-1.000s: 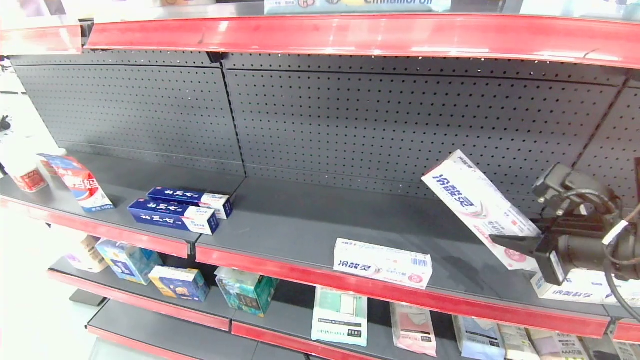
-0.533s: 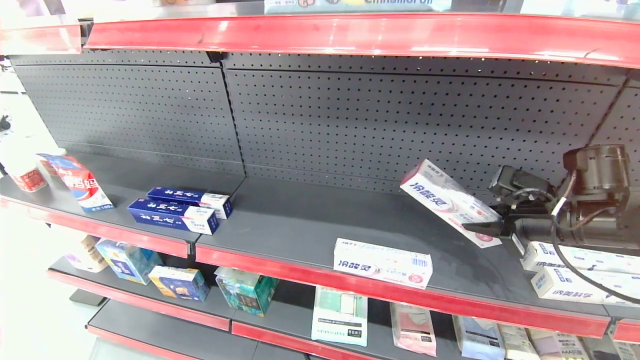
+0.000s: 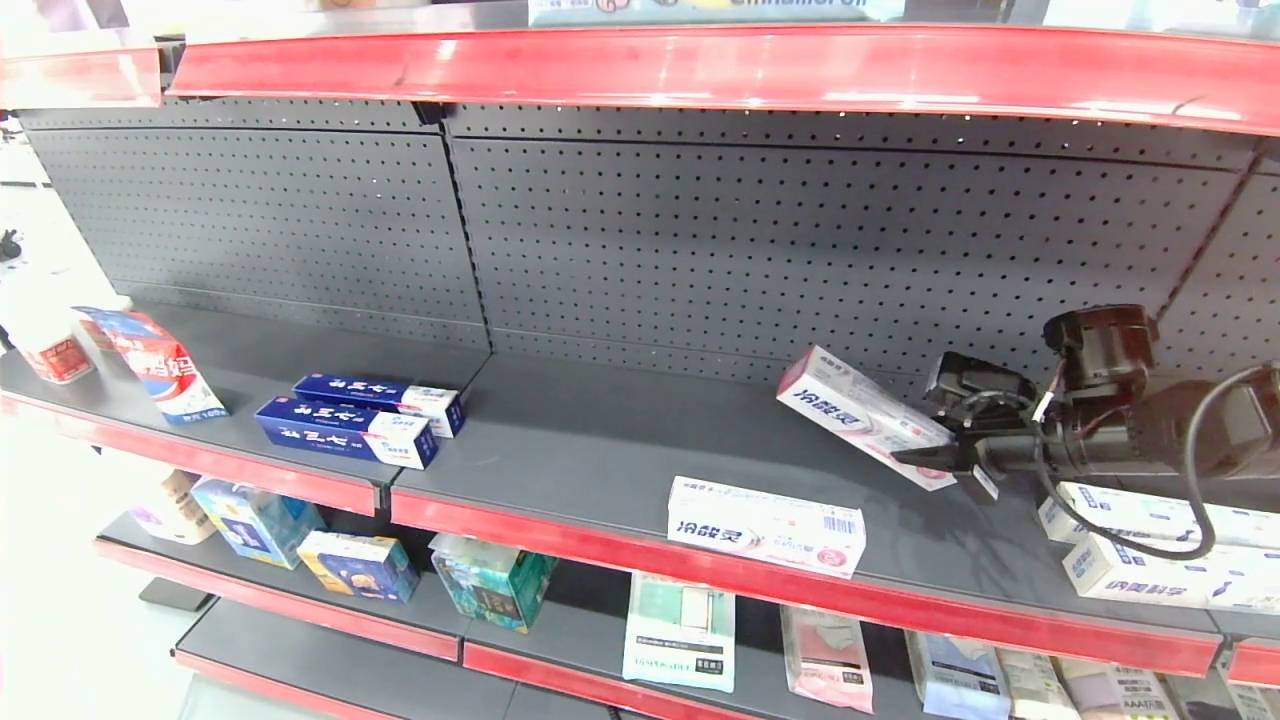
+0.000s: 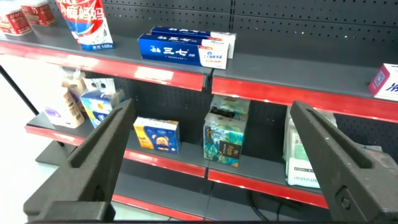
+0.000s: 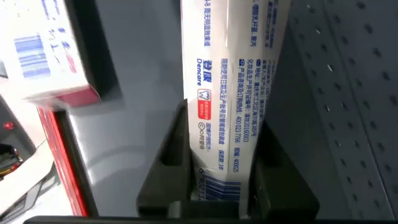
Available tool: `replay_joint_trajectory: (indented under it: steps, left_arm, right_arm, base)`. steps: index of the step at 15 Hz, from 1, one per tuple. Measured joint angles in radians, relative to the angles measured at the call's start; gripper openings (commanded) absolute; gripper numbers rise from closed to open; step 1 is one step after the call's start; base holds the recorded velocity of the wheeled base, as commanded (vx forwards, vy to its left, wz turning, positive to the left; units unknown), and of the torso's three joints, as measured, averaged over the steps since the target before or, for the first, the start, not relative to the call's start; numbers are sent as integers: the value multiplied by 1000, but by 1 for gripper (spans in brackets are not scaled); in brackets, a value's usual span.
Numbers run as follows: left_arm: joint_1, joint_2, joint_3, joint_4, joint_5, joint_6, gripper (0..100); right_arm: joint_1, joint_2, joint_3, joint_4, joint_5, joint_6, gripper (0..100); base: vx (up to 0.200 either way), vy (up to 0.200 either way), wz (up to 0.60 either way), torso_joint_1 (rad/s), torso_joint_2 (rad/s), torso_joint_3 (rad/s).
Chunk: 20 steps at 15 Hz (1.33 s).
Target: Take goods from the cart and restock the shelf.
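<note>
White and pink cardboard toothpaste box (image 3: 860,415) is sitting clamped in the right end effector (image 3: 935,452), which is squeezing it from both sides near one short end. The box is tilting, with its free end poking up toward the middle of the dark grey metal shelf (image 3: 600,430), low over the board. I cannot tell if its low corner is touching. The left end effector (image 4: 211,177) is hanging lower down with its fingers wide apart, holding nothing.

The box is probably feeling light and a bit stiff, but thin card is going to dent if squeezed hard. Its skin is looking smooth, so it may be slipping or swinging when held so near the end. Taking it nearer the middle would be steadier.

Room is looking good: bare board is lying between the held box and the black holed back wall (image 3: 750,230). Another white toothpaste box (image 3: 765,525) is lying at the red front edge (image 3: 800,592), just in front. More white boxes (image 3: 1130,570) are lying near, on the right under the arm. Setting down too far forward may be bumping them.
</note>
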State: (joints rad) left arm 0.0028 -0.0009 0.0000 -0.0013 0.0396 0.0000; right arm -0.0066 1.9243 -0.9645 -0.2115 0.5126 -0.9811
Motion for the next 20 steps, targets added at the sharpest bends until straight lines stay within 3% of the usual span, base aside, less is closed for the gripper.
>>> replay_joint_trajectory:
  steps: [10, 20]
  left_arm:
    - [0, 0, 0, 0, 0, 0, 100]
    - [0, 0, 0, 0, 0, 0, 100]
  right_arm:
    - [59, 110, -89, 13, -16, 21, 0]
    - [151, 165, -156, 26, -116, 19, 0]
  base:
    - [0, 0, 0, 0, 0, 0]
    - [0, 0, 0, 0, 0, 0]
